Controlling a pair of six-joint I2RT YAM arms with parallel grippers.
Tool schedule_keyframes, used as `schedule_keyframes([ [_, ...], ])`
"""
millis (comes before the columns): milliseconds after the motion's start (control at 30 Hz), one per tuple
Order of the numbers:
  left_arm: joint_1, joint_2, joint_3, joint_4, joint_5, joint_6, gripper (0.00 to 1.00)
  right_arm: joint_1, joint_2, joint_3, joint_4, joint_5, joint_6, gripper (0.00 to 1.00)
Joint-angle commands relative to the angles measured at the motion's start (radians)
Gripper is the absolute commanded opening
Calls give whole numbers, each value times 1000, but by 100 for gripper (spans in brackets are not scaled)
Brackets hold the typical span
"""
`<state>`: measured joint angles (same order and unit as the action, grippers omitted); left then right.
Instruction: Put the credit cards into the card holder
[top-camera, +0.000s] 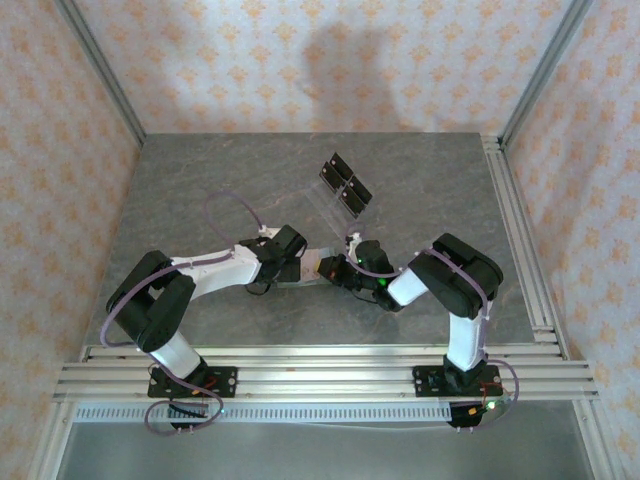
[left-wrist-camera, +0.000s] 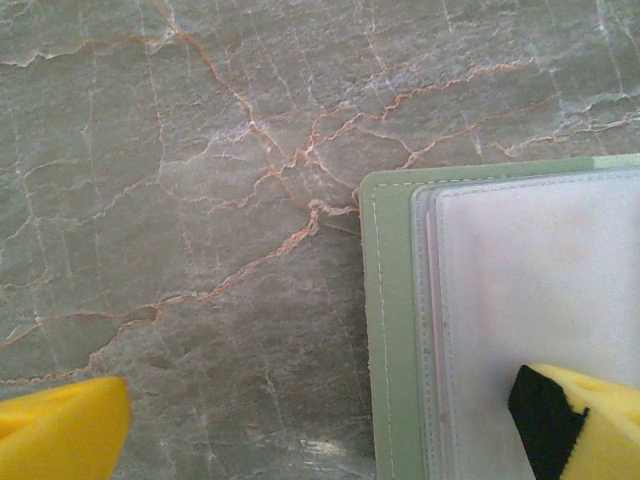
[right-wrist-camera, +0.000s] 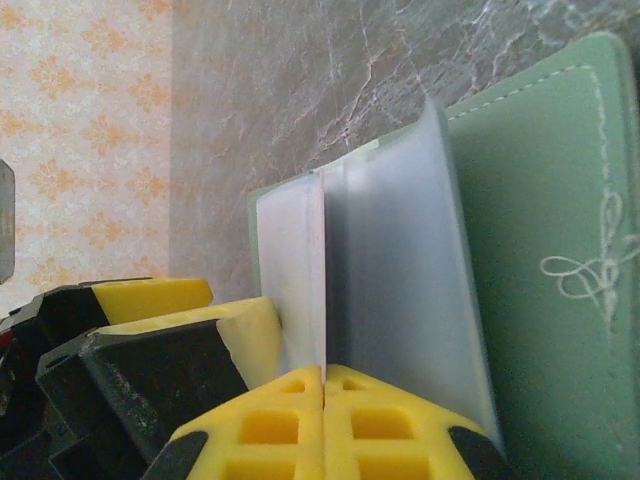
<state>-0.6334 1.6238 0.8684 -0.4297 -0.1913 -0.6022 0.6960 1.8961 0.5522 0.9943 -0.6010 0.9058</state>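
The card holder (top-camera: 318, 262) lies at the centre of the top view, on the grey marbled surface (top-camera: 200, 190), between the two arms, which meet over it from the lower left and the lower right. Above it in that view, toward the back of the surface, stands a clear stand (top-camera: 345, 185) with black rectangles, apart from both arms.

In the left wrist view the left gripper (left-wrist-camera: 320, 430) has its jaws spread wide. One yellow fingertip sits in the lower left corner over bare surface (left-wrist-camera: 200, 200). The other, in the lower right corner, lies over the pale plastic sleeves of the card holder (left-wrist-camera: 390, 330), whose sage-green border and stitched edge fill the right side of the frame.

In the right wrist view the right gripper (right-wrist-camera: 325, 410) has its jaws pressed together at the bottom centre. A pale plastic sleeve of the card (right-wrist-camera: 290, 270) holder is above them, and its pinkish edge runs straight down into the seam between the fingers. Just to its right rises a translucent sleeve of the card holder (right-wrist-camera: 540, 250), open, with its green cover and a stitched loop filling the right of the frame. A second yellow-and-black finger touches the pale sleeve from the left.
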Motion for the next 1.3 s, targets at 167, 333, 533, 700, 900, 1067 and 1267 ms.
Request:
schedule_keyframes([
  [167, -3, 5, -32, -67, -17, 2, 100, 14, 50, 40, -45, -59, 0, 0],
  [333, -3, 4, -34, -68, -19, 1, 100, 16, 56, 62, -74, -74, -6, 0],
  [533, -3, 0, -34, -69, -18, 1, 100, 16, 33, 68, -131, -71, -24, 16],
  [700, -3, -2, -37, -68, -20, 1, 100, 16, -26, 69, -211, -55, -49, 33],
  [900, -3, -7, -38, -67, -21, 1, 100, 16, -109, 107, -389, -41, -99, 44],
  [1067, -4, -14, -41, -64, -18, -2, 100, 17, -177, 158, -554, -23, -165, 50],
  [1267, -4, -36, -43, -63, -20, -4, 100, 16, -245, 232, -738, -2, -238, 51],
])
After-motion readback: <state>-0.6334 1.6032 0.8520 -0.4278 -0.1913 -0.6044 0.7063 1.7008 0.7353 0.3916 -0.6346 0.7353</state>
